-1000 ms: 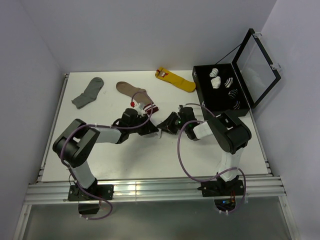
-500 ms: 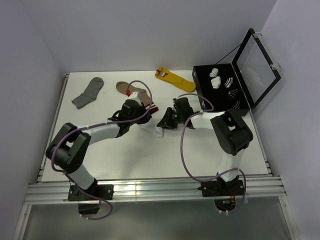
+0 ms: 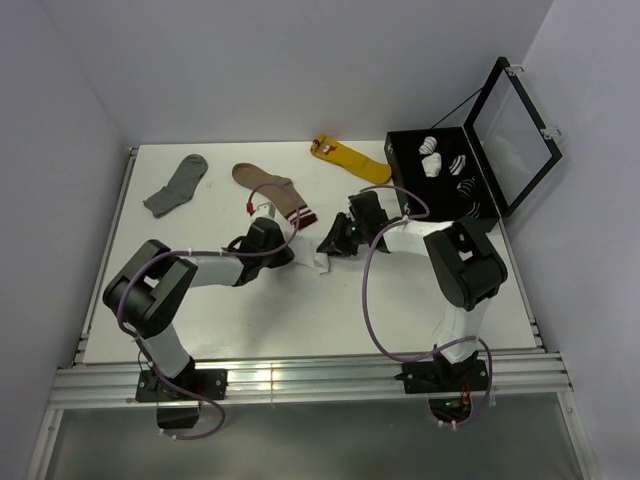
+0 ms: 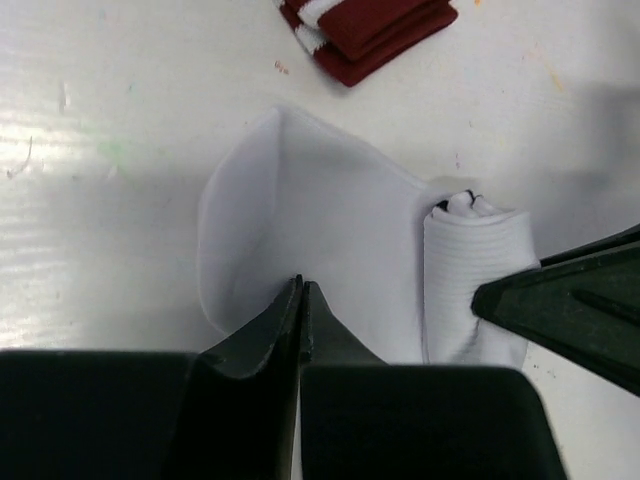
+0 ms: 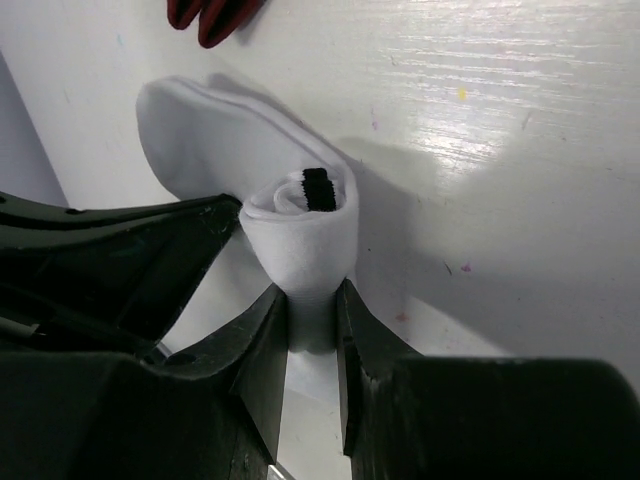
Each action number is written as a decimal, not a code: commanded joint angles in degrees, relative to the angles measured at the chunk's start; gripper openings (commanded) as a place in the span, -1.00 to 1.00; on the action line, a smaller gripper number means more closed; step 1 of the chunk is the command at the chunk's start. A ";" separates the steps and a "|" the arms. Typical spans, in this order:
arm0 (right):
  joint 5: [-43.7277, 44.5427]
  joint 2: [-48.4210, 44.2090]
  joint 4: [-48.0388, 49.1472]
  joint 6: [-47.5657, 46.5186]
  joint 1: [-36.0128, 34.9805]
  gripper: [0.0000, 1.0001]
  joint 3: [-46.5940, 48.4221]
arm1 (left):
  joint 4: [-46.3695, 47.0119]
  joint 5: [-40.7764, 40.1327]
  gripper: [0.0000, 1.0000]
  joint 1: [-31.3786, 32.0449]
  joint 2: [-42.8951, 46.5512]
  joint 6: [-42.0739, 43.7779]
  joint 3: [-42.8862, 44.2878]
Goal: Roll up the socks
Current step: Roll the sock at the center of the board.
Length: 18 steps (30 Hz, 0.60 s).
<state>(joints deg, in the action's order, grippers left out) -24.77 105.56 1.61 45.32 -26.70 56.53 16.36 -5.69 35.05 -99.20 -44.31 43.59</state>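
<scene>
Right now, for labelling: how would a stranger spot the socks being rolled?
On the white table, find the spot where the left end effector and right end effector meet. The white socks lie pinched there, half rolled; the brown sock behind has a maroon cuff.

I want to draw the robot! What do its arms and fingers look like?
Both arms, the left arm and right arm, have chunky black joints and pale grey-white tubes between. A thin purple cable loops along each. The fingers are black, smooth and pointed like wedges.
</scene>
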 commanded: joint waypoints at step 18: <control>-7.04 0.17 8.68 -1.37 2.79 -1.00 -4.59 | -6.17 -5.74 -0.57 4.77 14.48 -3.42 -2.30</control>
<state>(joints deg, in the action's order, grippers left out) -30.63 105.34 9.65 46.68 -24.58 51.09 11.42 -10.39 39.72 -86.41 -51.46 35.66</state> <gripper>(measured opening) 0.284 0.209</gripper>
